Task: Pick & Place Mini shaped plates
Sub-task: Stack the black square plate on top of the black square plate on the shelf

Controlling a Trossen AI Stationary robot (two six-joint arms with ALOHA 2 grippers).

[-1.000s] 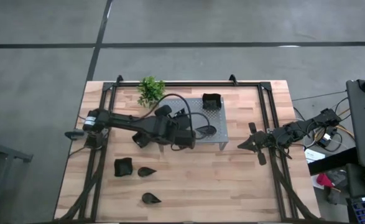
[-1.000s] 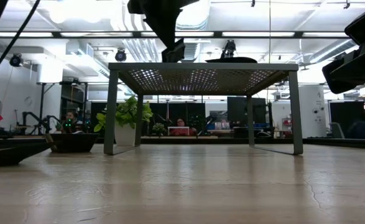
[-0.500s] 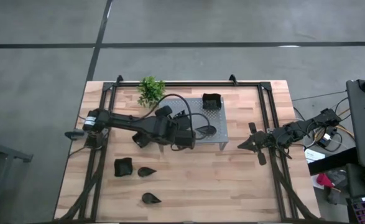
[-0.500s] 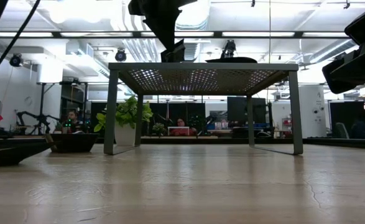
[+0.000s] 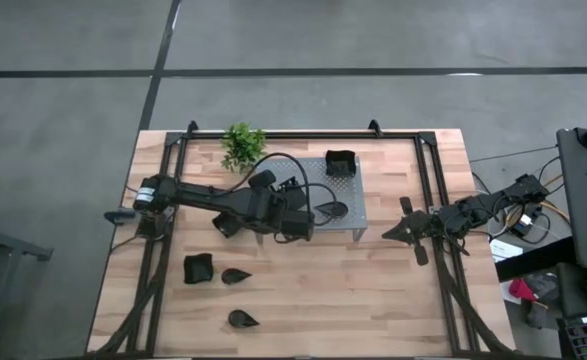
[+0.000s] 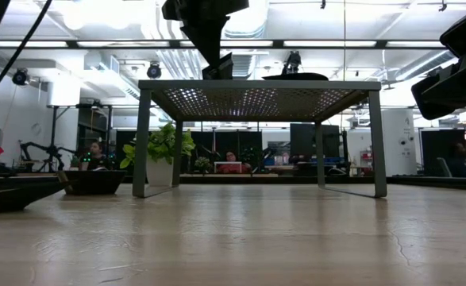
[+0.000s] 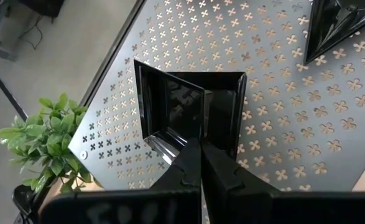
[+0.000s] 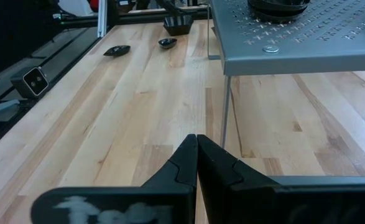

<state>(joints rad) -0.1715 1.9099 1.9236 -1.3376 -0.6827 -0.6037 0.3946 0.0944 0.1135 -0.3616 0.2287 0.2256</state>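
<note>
The left gripper's [image 7: 200, 163] pressed-together fingers hold a square plate [image 7: 191, 106] by its wall, tilted over the metal stand [image 7: 281, 137], a teardrop plate [image 7: 337, 22] beyond; three plates [image 5: 235, 275] on the table look left to move.

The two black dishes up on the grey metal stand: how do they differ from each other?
The square plate has straight sides and tall raised walls, and sits at the far corner of the stand. The teardrop plate is rounded with a pointed tip, looks shallower, and sits nearer the front edge, beside the left gripper. Both are small, glossy and black.
</note>
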